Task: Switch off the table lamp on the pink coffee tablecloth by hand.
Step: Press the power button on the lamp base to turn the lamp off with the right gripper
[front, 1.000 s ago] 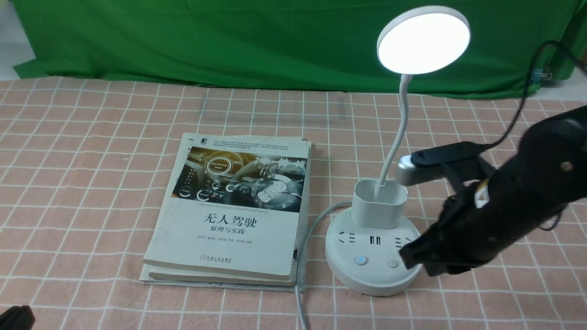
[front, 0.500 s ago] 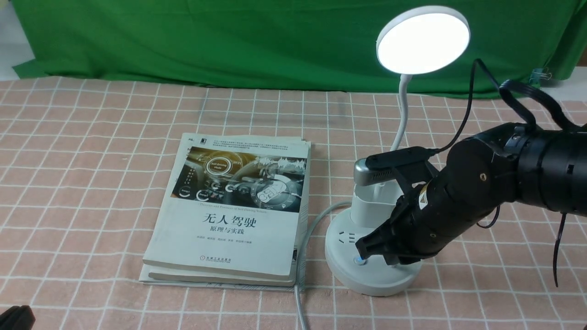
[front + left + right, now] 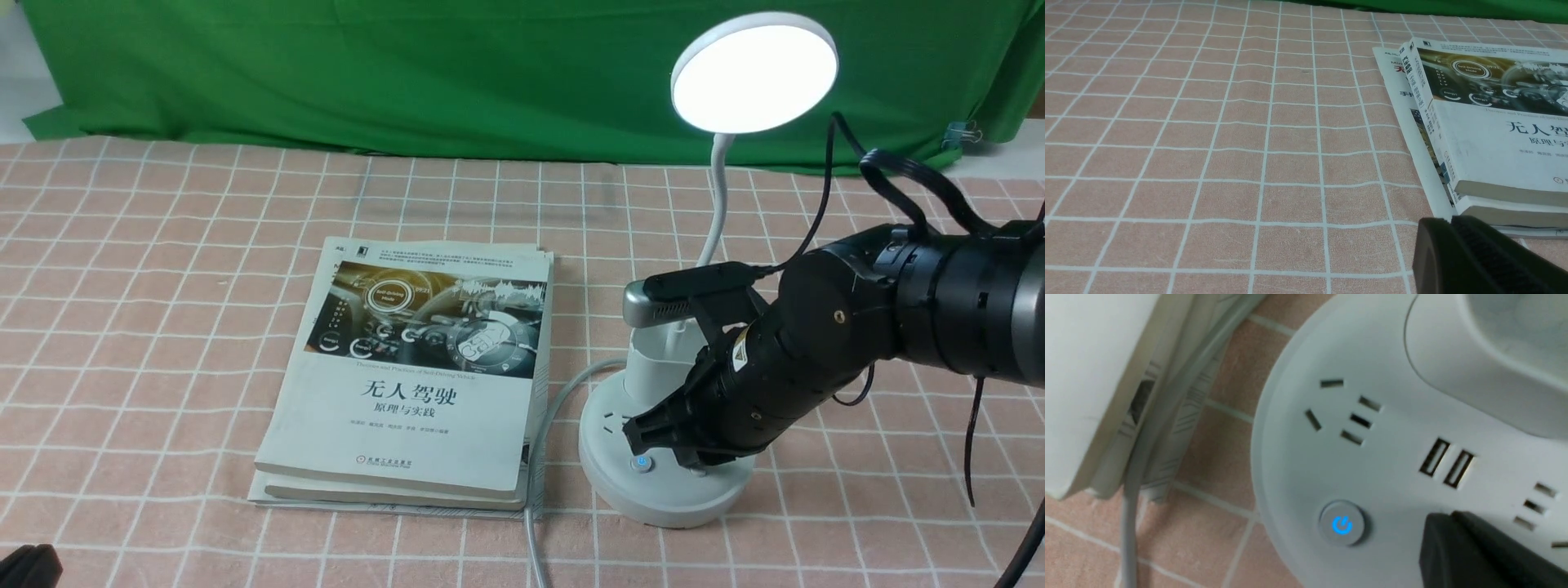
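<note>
**Clenched gripper over a lit lamp's base**

Shows the lamp (image 3: 665, 482) right of centre in the front view on the pink cloth (image 3: 163, 327), head glowing at upper right, books (image 3: 416, 392) just beside it. Puts the right gripper (image 3: 649, 437), fingers pressed together, low over the base, just beside the blue-lit button (image 3: 1342, 525). Has the left gripper (image 3: 1453, 253) shut and empty.
</note>
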{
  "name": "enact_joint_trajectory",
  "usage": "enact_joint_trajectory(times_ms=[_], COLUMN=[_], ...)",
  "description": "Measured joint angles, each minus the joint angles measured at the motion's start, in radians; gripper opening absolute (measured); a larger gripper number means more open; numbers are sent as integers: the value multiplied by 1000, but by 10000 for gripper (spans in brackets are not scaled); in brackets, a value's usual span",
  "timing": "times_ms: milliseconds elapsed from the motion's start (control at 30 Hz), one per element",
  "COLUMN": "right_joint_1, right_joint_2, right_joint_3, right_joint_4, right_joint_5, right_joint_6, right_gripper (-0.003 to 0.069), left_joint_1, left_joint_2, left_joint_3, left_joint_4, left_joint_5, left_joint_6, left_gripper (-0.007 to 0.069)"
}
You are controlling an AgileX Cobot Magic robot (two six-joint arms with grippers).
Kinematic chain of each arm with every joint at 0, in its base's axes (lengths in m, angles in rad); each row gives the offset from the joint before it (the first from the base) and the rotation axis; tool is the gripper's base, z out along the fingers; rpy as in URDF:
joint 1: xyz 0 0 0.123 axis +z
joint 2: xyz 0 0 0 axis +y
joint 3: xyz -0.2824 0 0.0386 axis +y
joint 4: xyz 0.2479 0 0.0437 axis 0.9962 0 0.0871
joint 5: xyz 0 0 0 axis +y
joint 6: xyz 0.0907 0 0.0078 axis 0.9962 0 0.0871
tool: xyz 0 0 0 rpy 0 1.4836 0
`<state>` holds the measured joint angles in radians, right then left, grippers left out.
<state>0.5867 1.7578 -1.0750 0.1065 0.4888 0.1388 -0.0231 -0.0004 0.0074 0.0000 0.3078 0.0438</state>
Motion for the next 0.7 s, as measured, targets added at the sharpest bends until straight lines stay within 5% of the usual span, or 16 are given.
enact_joint_trajectory(times_ms=[700], right_joint_1=[0], right_joint_2=[-1], right_joint_3=[2], right_joint_4=[-1], right_joint_5=[69], right_joint_6=[-3], right_gripper=[43], left_joint_1=[0], left_joint_2=[0], left_joint_3=[0], left_joint_4=[0], left_joint_5=[0], left_joint_6=[0], left_gripper=[6])
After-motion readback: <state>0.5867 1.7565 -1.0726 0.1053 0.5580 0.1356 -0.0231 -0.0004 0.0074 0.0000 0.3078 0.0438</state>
